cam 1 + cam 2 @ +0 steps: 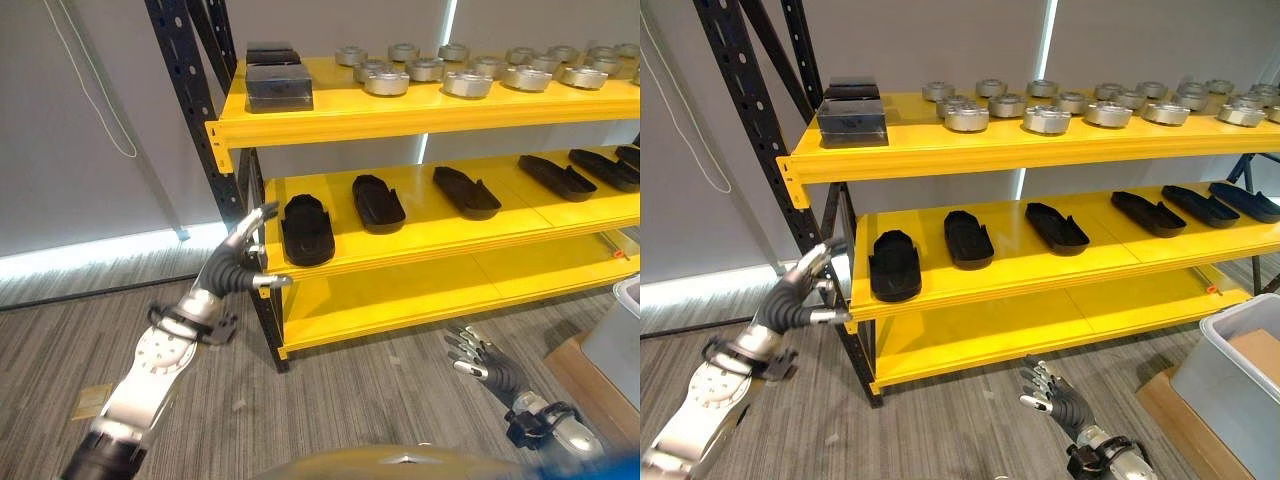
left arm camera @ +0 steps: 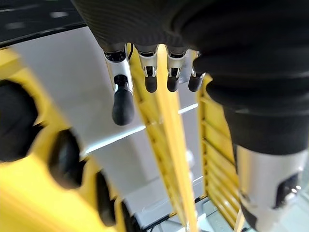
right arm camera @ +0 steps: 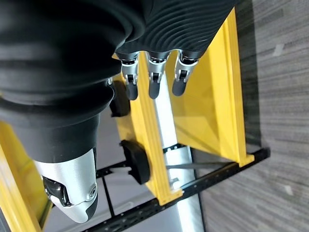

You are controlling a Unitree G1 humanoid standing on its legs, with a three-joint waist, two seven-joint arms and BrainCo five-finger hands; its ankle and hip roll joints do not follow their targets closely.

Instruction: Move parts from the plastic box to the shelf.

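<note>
Several flat black parts lie in a row on the yellow shelf's middle level; the leftmost black part is nearest my left hand. My left hand is raised at that level's left front corner, fingers straight, holding nothing. Low over the floor in front of the bottom level hovers my right hand, its fingers relaxed and empty. The grey plastic box stands on the floor at the right; its contents are hidden.
Silver round parts and two black blocks fill the top level. The rack's black upright post stands just behind my left hand. A brown cardboard piece lies beside the box. Grey carpet spreads before the shelf.
</note>
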